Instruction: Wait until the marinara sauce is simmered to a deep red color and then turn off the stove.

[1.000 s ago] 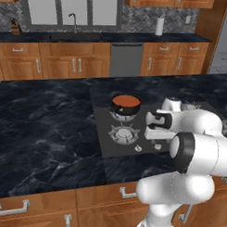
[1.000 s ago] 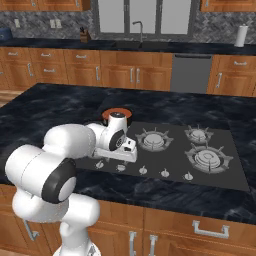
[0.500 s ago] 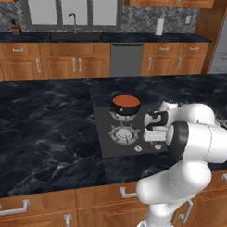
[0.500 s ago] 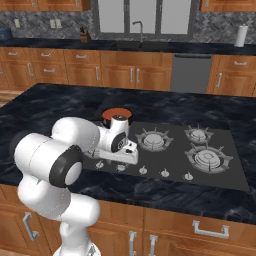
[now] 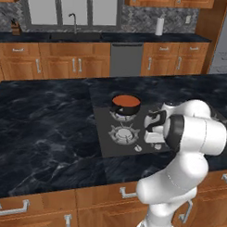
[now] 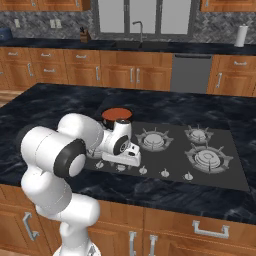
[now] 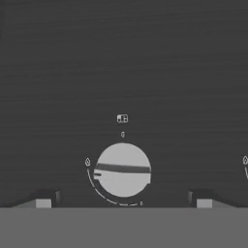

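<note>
Hovering open-jawed over a stove knob

Compared with a second ago, the arm has folded further over the near edge of the stove (image 6: 220, 172): the big elbow joint has swung forward and now hides more of the hand in the left base view, while the pot and knobs lie as they did.

Nearest, the white arm rises from the base, bends at a dark-banded elbow and reaches forward, with the wrist turned so the hand points down at the cooktop's near knob row. The gripper (image 7: 123, 199) has its jaws spread wide and holds nothing; its two dark finger tips (image 7: 48, 197) stand far apart at either side of one round silver knob (image 7: 123, 169). That knob's raised bar lies roughly crosswise in the hand view, with small printed marks and a curved scale around it. Whether the tips touch the panel I cannot tell.

In the right base view the hand (image 6: 122, 147) sits over the left end of the knob row, just near of the left burners.

Farther back, the marinara sauce (image 5: 126, 101) shows as an orange-red disc in a small dark pot (image 6: 117, 115) on the far left burner, just beyond the hand.
</note>
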